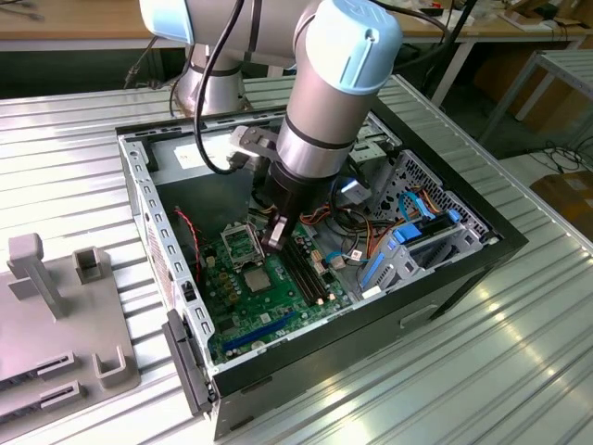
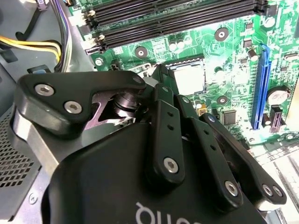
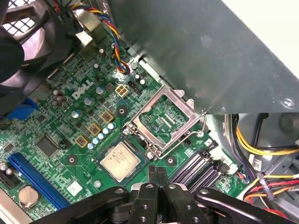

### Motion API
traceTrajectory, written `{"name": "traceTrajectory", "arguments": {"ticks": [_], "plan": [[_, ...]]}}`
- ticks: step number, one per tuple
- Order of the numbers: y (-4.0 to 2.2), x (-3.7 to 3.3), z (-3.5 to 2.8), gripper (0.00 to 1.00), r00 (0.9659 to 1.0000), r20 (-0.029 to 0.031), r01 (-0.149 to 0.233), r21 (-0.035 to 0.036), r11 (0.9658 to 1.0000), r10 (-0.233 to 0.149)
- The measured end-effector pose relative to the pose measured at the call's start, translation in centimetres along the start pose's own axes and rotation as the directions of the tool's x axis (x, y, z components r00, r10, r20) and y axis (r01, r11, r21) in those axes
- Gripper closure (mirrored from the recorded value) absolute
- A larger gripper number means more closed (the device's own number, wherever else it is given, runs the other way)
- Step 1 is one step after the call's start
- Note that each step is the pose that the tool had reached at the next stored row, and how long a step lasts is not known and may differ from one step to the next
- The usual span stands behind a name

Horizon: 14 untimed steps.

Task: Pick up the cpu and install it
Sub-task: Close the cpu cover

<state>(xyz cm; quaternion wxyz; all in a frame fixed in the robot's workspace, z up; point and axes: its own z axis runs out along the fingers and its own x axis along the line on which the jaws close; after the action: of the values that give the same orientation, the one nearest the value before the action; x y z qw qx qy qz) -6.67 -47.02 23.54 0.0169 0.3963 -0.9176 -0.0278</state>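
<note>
The cpu (image 3: 120, 161), a small square chip with a silver-grey face, lies flat in its socket on the green motherboard (image 3: 56, 126). It also shows in the exterior view as the cpu (image 1: 257, 278) and in the second wrist view as the cpu (image 2: 189, 79). The socket's metal retaining frame (image 3: 163, 119) is swung open beside it, with its lever raised. My gripper (image 3: 157, 171) hangs just above the board at the chip's edge, fingers pressed together with nothing between them. In the exterior view the gripper (image 1: 275, 243) sits just right of the open frame (image 1: 243, 243).
Long black memory slots (image 2: 177, 14) run next to the socket. A grey power-supply box (image 3: 201, 51) stands close by, with bundled cables (image 3: 261, 149). A blue expansion slot (image 3: 32, 175) lies further along the board. The case wall (image 1: 148, 213) and the drive cage (image 1: 417, 232) hem in the arm.
</note>
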Motion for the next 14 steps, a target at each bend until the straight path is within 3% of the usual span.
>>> {"name": "traceTrajectory", "arguments": {"ticks": [7, 10, 14], "plan": [[0.33, -0.44, 0.02, 0.89, 0.9999, -0.0007, 0.013, 0.0001, 0.9999, -0.013], [0.30, -0.48, 0.02, 0.89, 0.9993, -0.0024, 0.039, 0.0003, 0.9993, -0.039], [0.27, -0.50, 0.02, 0.89, 0.9907, -0.0088, 0.136, 0.0007, 0.9908, -0.136]]}}
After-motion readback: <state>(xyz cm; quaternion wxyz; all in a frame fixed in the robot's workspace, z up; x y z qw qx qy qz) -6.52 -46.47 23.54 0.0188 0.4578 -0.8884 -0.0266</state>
